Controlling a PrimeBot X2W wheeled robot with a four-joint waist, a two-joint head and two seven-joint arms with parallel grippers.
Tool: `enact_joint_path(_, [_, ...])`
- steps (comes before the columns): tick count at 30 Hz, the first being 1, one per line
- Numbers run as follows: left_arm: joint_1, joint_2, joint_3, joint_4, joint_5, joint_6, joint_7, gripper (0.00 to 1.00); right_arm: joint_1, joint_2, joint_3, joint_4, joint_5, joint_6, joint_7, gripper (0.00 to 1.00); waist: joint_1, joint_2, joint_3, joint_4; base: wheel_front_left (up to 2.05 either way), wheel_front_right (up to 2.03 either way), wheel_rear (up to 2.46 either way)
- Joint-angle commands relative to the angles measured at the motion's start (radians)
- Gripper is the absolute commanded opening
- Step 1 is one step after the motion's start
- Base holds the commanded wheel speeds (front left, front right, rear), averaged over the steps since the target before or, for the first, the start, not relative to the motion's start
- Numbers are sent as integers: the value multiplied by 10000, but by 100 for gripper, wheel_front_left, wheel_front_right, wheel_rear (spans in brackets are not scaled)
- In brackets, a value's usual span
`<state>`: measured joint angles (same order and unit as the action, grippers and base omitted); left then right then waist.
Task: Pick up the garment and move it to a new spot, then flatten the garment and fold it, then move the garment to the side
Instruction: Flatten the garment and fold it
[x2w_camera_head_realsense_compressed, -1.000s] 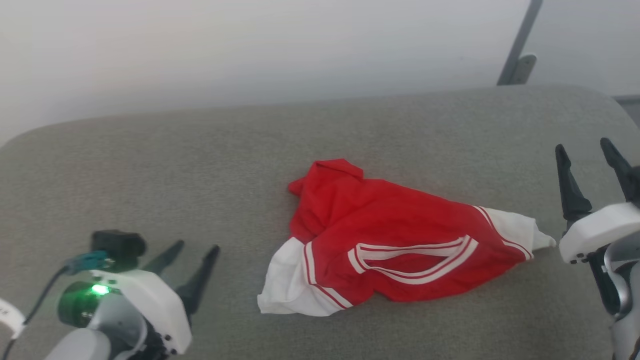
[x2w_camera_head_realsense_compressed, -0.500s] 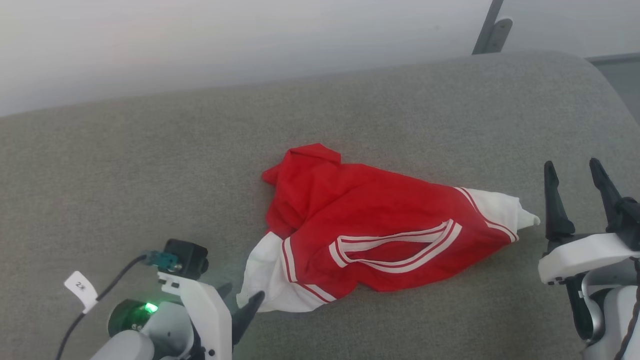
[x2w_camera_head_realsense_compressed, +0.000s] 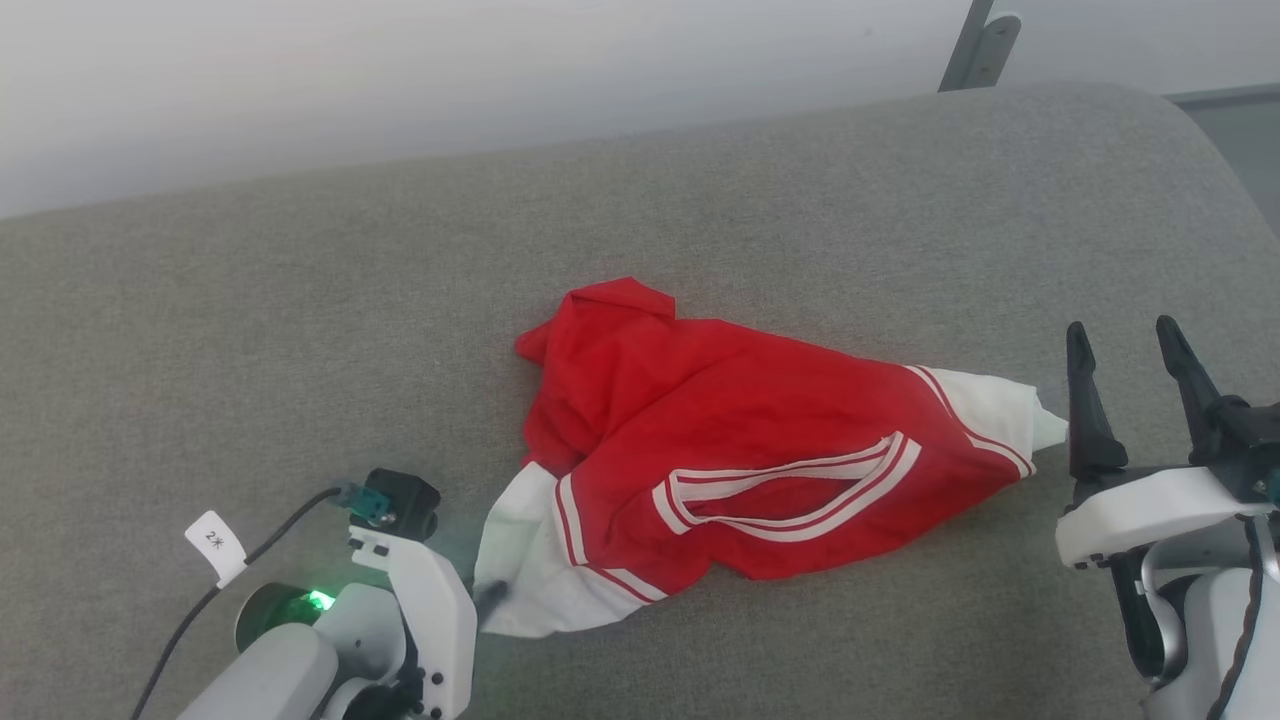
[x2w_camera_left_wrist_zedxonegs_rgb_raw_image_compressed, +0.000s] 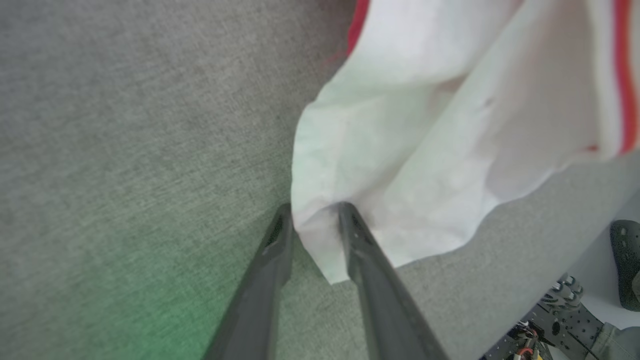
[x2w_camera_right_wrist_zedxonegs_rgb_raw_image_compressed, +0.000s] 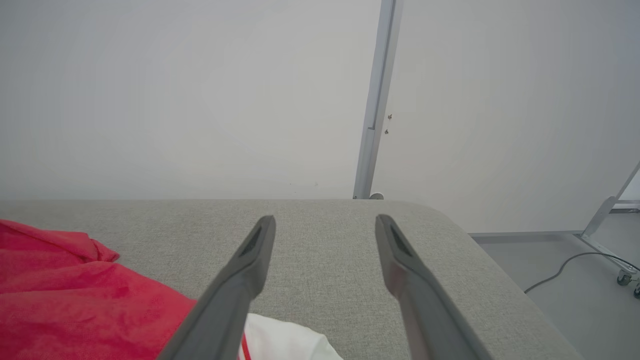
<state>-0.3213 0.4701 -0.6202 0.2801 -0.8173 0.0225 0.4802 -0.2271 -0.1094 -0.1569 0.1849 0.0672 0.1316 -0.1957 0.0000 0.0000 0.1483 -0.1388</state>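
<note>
The garment (x2w_camera_head_realsense_compressed: 740, 450) lies crumpled on the grey cushioned surface (x2w_camera_head_realsense_compressed: 300, 300), red with white sleeve ends and striped trim. My left gripper (x2w_camera_head_realsense_compressed: 490, 600) is at the near-left white sleeve end. In the left wrist view the left gripper (x2w_camera_left_wrist_zedxonegs_rgb_raw_image_compressed: 312, 215) has its two fingers half closed around a fold of that white cloth (x2w_camera_left_wrist_zedxonegs_rgb_raw_image_compressed: 425, 125), which touches both fingers. Whether the fold is pinched tight is unclear. My right gripper (x2w_camera_head_realsense_compressed: 1120, 335) stands open just right of the other white sleeve end, holding nothing. In the right wrist view the right gripper (x2w_camera_right_wrist_zedxonegs_rgb_raw_image_compressed: 325, 220) points at the wall, with red cloth (x2w_camera_right_wrist_zedxonegs_rgb_raw_image_compressed: 75, 290) to its left.
The grey surface ends at a rounded far-right corner (x2w_camera_right_wrist_zedxonegs_rgb_raw_image_compressed: 440, 215). Behind it are a white wall and a slanted metal post (x2w_camera_head_realsense_compressed: 975, 45). Bare floor with a cable (x2w_camera_right_wrist_zedxonegs_rgb_raw_image_compressed: 565, 270) and a wheeled frame leg lies to the right.
The head camera has shifted. My left gripper moved from the bare surface up to the white sleeve end and its fingers narrowed around a fold. The right gripper stays open.
</note>
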Motion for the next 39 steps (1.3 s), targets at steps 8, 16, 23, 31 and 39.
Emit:
enact_joint_path(8, [-276, -2, 71, 656, -56, -237, -393, 0, 61, -11, -121, 32, -179, -17, -119, 100, 0, 0, -170, 170, 0, 0, 0])
enact_joint_path(16, [-37, 880, 724, 305, -128, 63, -727, 0, 246, -107, -265, 120, -238, -17, -25, 100, 0, 0, -603, 508, 0, 0, 0])
enact_joint_path(23, [221, 1820, 1434, 204, -298, 338, -951, 0, 361, -172, -297, 135, -258, -17, 73, 100, 0, 0, -881, 773, 0, 0, 0])
enact_joint_path(31, [486, 2653, 2124, 607, -367, 540, -1502, 0, 322, -236, -125, 220, -206, -17, 170, 100, 0, 0, -1104, 966, 0, 0, 0])
enact_joint_path(39, [966, 2779, 2382, 963, -625, 790, -1651, 0, 264, -284, 25, 232, -168, -17, 221, 100, 0, 0, -1040, 1038, 0, 0, 0])
